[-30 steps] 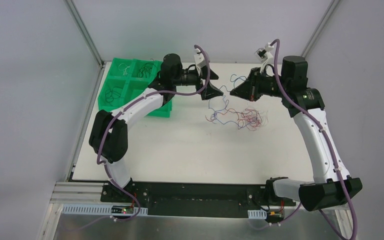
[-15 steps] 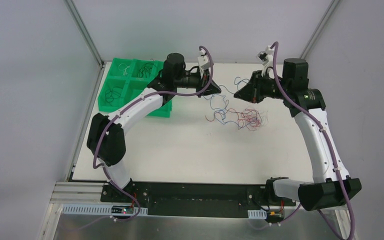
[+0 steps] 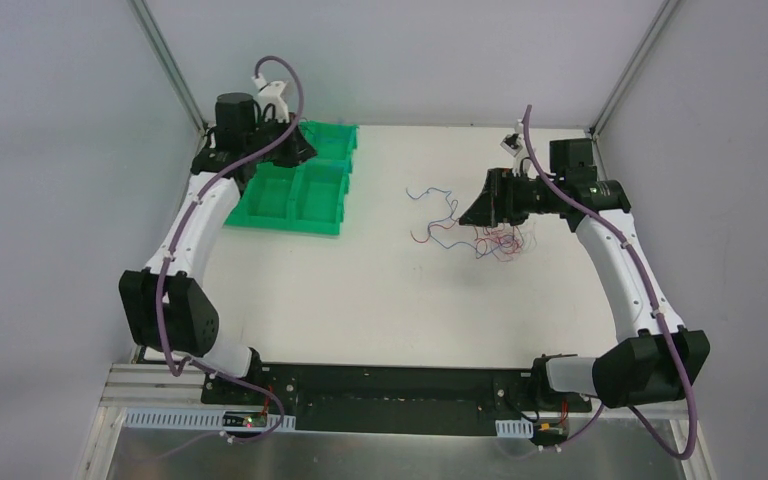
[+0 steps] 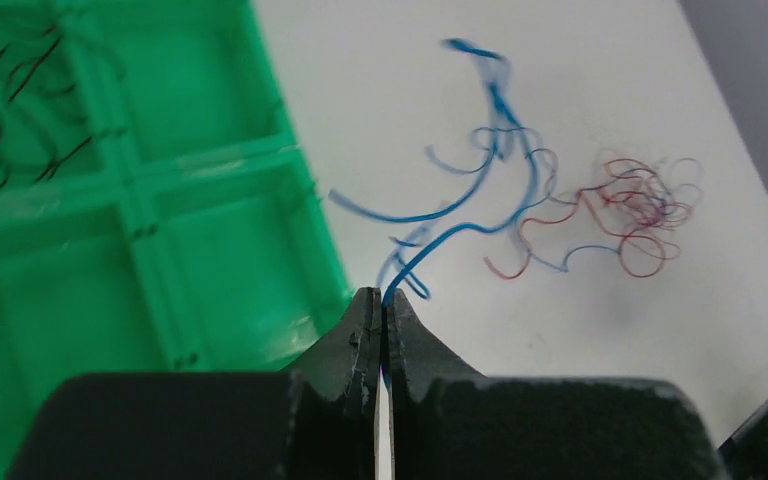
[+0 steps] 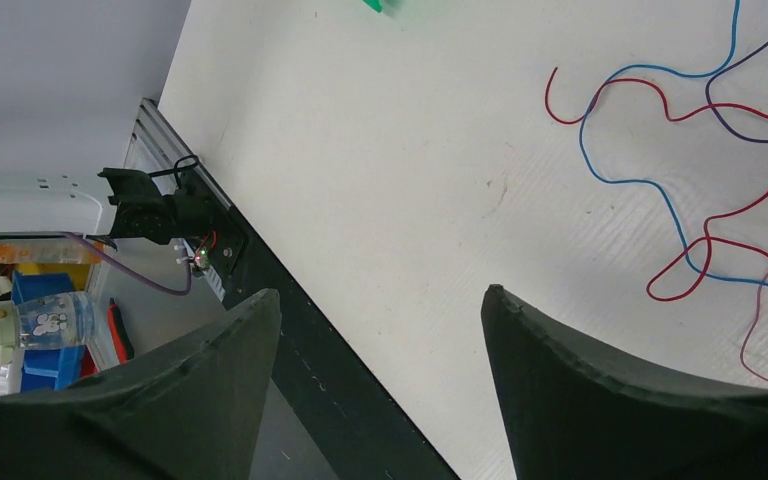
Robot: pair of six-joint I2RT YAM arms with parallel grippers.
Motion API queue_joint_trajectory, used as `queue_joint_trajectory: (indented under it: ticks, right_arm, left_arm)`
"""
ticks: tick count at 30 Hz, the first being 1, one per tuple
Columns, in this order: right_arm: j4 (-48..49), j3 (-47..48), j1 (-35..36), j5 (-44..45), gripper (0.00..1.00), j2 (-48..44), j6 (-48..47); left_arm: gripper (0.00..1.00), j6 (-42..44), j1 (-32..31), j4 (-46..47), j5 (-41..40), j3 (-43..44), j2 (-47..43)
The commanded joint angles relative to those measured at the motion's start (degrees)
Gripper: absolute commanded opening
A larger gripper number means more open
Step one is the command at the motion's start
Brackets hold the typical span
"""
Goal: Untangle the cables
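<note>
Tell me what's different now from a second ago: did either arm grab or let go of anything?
The left gripper closed on a blue cable and swung far to the left, over the green tray. The right gripper opened and dropped slightly closer to the pile. The remaining cables still lie tangled on the table, and the tray seems unmoved.

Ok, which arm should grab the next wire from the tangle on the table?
Right. The right pincer hangs open at the tangle of thin red and blue wires; the left pincer is over the green plastic tray, shut on a thin blue wire.
</note>
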Motion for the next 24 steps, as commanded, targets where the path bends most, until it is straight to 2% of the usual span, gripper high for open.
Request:
queue_joint_trajectory:
  ticks: [1, 7, 13, 18, 24]
  right_arm:
    - [2.1, -0.2, 0.3, -2.1, 0.77, 0.3, -1.0]
    - [2.6, 0.3, 0.6, -2.9, 0.78, 2.3, -0.7]
    - [2.0, 1.7, 1.0, -2.8, 0.79, 3.5, -1.1]
    - [1.6, 1.8, 1.1, -2.7, 0.79, 3.7, -1.0]
    - [1.6, 1.6, 1.4, -2.1, 0.79, 3.5, -0.4]
  left_arm:
    - [0.00, 1.8, 6.2, -9.3, -7.8, -4.7, -7.7]
    - [0.00, 6.0, 13.2, -10.0, -17.4, -10.1, -9.2]
    - [0.00, 8.1, 14.7, -11.1, -27.9, -11.7, -4.8]
    - [0.00, 8.0, 15.8, -8.8, -25.7, -12.4, -2.1]
    - [0.00, 8.7, 15.8, -4.7, -28.0, -10.4, 4.3]
